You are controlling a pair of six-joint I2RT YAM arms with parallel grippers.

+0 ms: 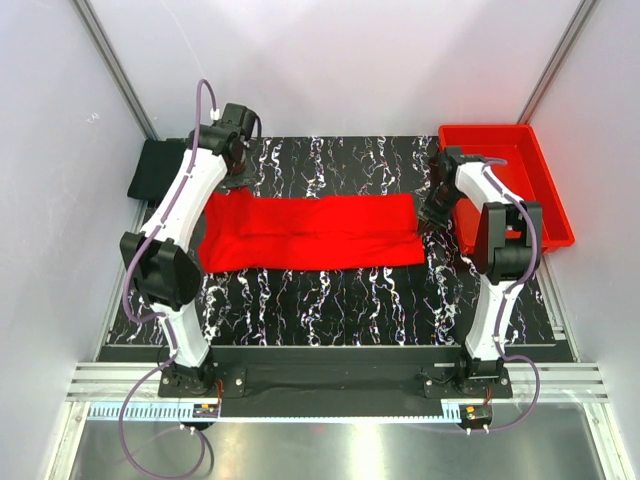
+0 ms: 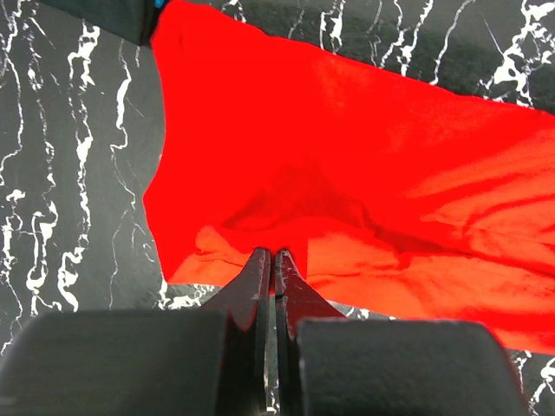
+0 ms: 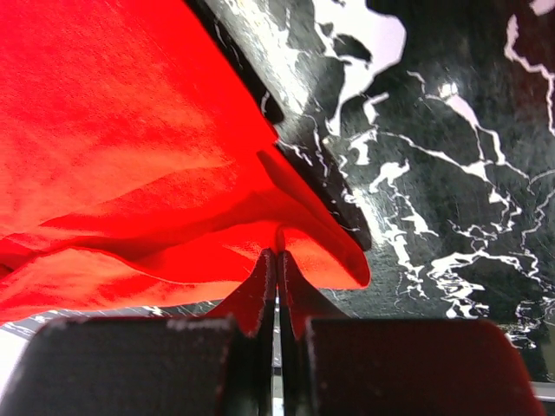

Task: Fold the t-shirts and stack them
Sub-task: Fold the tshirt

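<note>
Two arms reach over the marbled black table [image 1: 330, 300] in the top view. The red t-shirt [image 1: 315, 232] lies between them as a long band across the middle of the table. The left gripper [image 1: 237, 183] is raised high above the table at the band's far left corner and the right gripper [image 1: 432, 214] at its right end. A folded black t-shirt [image 1: 160, 170] sits at the far left edge of the table, just beyond the left arm. A red bin [image 1: 555, 215] stands at the far right, beside the right arm.

From the left wrist, the left gripper [image 2: 274, 253] has its jaws pressed together with no gap. The tips pinch the near edge of the red t-shirt [image 2: 364, 173], and the cloth puckers around them. The rest of the shirt spreads away over the table [image 2: 69, 173]. A corner of the black t-shirt [image 2: 113, 13], with a blue edge, shows at the top left, touching the red cloth.

From the right wrist, the right gripper [image 3: 276, 253] is likewise closed tight, nipping a small fold at the shirt's edge. The red t-shirt [image 3: 130, 130] fills the left of the view. Its border near the tips stands raised, with a dark shadow under it on the table [image 3: 451, 173].
</note>
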